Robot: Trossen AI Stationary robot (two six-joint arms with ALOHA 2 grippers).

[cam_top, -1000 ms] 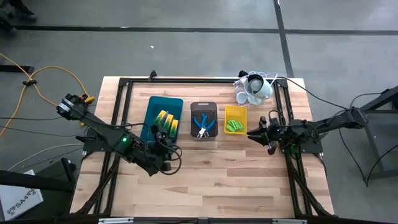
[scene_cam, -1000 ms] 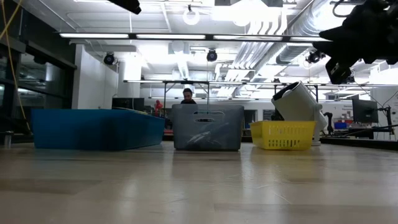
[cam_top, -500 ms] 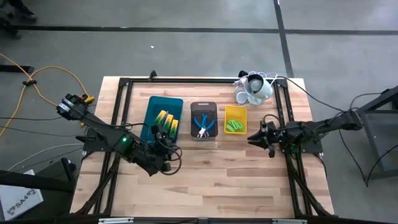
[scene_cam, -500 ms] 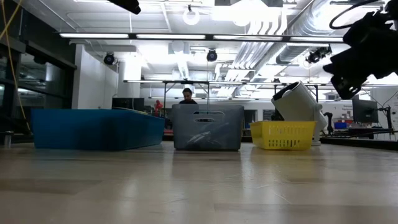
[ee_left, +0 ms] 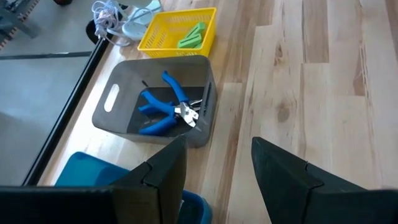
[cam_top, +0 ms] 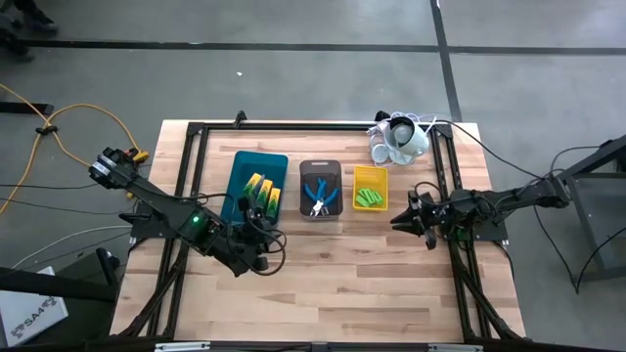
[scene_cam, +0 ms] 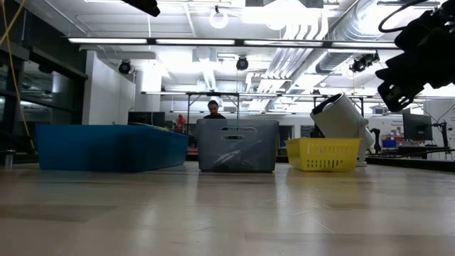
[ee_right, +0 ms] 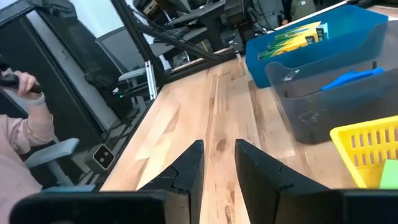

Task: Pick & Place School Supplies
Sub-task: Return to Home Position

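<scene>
In the high view, the left gripper (cam_top: 256,230) is held over the wooden tabletop (cam_top: 333,284), just beside the teal tray (cam_top: 246,164). Its jaws are too small to be judged there. The right gripper (cam_top: 399,217) is seen near the yellow tray (cam_top: 370,173). It has shifted slightly toward the near edge since a second ago, while the left arm is unmoved. The printed boxes (cam_top: 261,192) lie in the teal tray, the blue-handled pliers (cam_top: 319,196) in the grey tray (cam_top: 320,168), and the green sticks (cam_top: 369,198) in the yellow tray.

In the low view, all contents are hidden by the tray walls, and the right gripper is cut off at the picture's edge.

In the left wrist view, the jaws are seen released and empty. The pliers lie crossed in the smooth grey tray, and the teal tray is cut off.

In the right wrist view, the jaws are slightly parted with nothing between them. Only a corner of the latticed yellow tray is shown.
</scene>
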